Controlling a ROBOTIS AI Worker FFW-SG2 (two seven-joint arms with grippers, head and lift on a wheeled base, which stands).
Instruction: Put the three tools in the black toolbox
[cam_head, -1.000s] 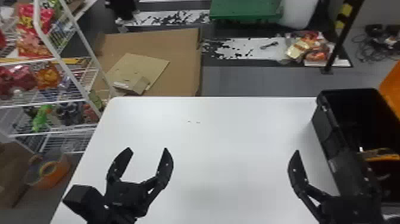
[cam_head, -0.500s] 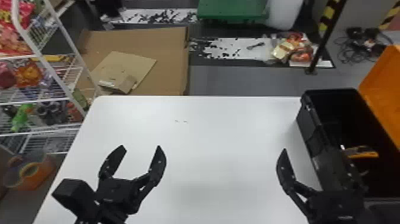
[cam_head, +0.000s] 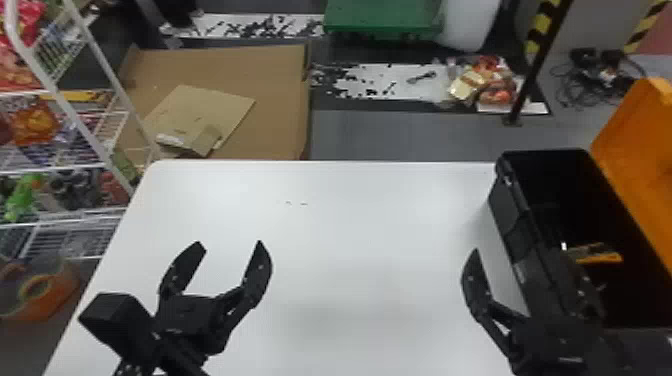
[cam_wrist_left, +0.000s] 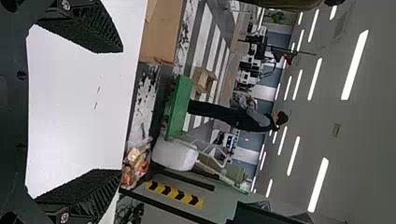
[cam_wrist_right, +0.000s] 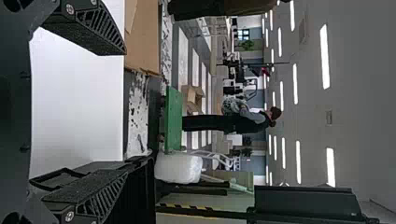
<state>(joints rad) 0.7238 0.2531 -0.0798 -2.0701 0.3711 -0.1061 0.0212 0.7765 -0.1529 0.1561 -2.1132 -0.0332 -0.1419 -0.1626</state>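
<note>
The black toolbox (cam_head: 511, 220) stands open at the table's right side, its orange lid (cam_head: 635, 170) tilted away to the right. Inside it lies a yellow-orange tool with a dark part (cam_head: 597, 255). My left gripper (cam_head: 230, 244) is over the left part of the table, open and holding nothing. My right gripper (cam_head: 509, 249) is open at the toolbox's left wall, one finger over the white table and the other in front of the box. In the left wrist view, the left gripper (cam_wrist_left: 121, 111) has widely parted fingers. The right gripper (cam_wrist_right: 125, 112) shows the toolbox (cam_wrist_right: 140, 193) behind its lower finger.
The white table (cam_head: 350, 225) spreads between the two arms, with two tiny dark marks on its top. To the left stands a wire shelf (cam_head: 85, 120) with packets and other goods. Cardboard (cam_head: 270, 100) lies on the floor beyond the far edge, near a green cart (cam_head: 382, 17).
The head view has turned somewhat to the right, so the table and toolbox sit farther left in it and more of the orange lid shows. Both grippers stay open, with little movement over the table.
</note>
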